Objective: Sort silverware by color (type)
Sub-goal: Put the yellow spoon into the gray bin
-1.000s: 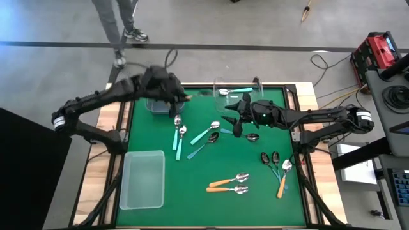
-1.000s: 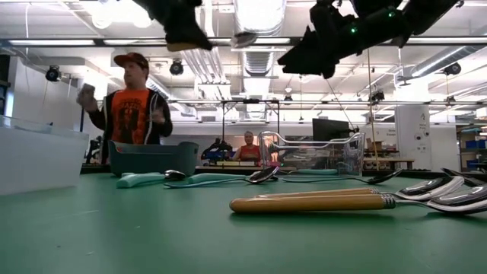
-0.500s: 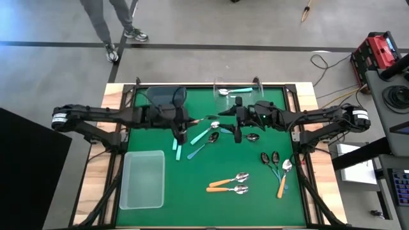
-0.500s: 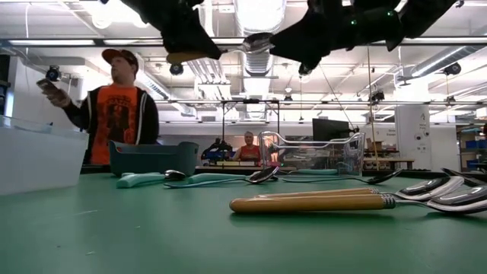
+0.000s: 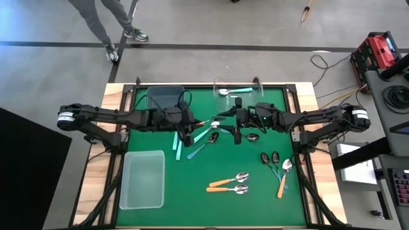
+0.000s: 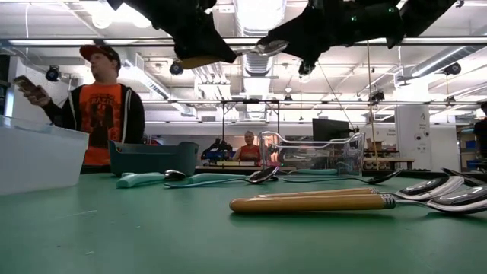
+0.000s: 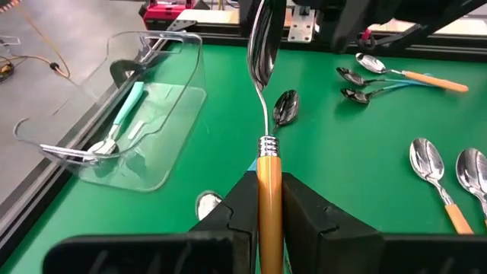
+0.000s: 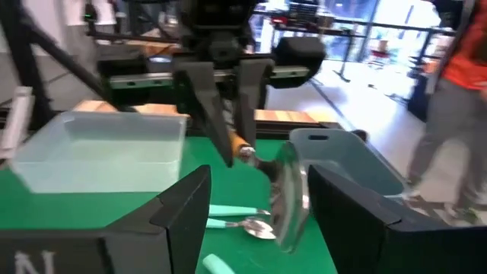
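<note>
Here the left gripper (image 7: 262, 209) is clamped on the smooth orange handle of a spoon (image 7: 261, 91), holding its polished silver bowl out above mid-table toward the right gripper (image 8: 255, 205), whose fingers stand apart, apparently for a handover. Other spoons (image 5: 227, 186) lie on the green mat (image 5: 192, 172).

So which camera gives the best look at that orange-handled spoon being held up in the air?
The left wrist view: the orange-handled spoon fills the middle, handle clamped by the left fingers. The right wrist view blurs it, the low view catches the bowl and part of the handle, and the high view shows a sliver.
</note>
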